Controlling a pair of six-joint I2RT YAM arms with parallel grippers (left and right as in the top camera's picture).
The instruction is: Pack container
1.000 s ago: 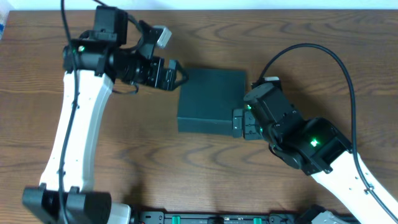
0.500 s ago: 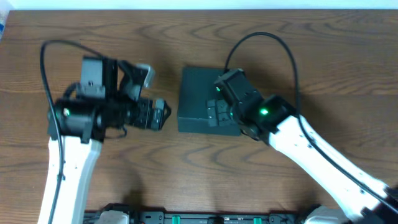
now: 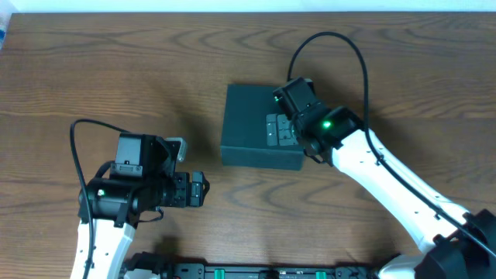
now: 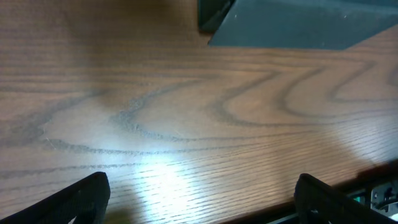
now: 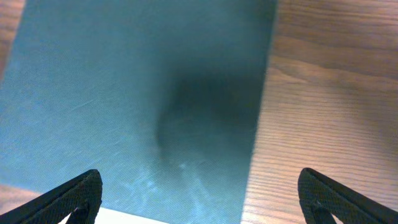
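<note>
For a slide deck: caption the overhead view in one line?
Open right gripper above the closed dark green box; open left gripper apart from it.

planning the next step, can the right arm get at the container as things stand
Probably yes. The right arm's fingers are spread right over the container, with nothing between them, and the left arm is well off to the side.

One green container (image 3: pixel 246 128), one left gripper (image 3: pixel 203 190), one right gripper (image 3: pixel 271 130), one table (image 3: pixel 403 70)

Brown wood-grain worktop (image 3: pixel 155 77) fills the overhead view. A pale strip (image 3: pixel 232 5) borders its far edge; a black rail (image 3: pixel 271 272) with green markings lines its near edge.
</note>
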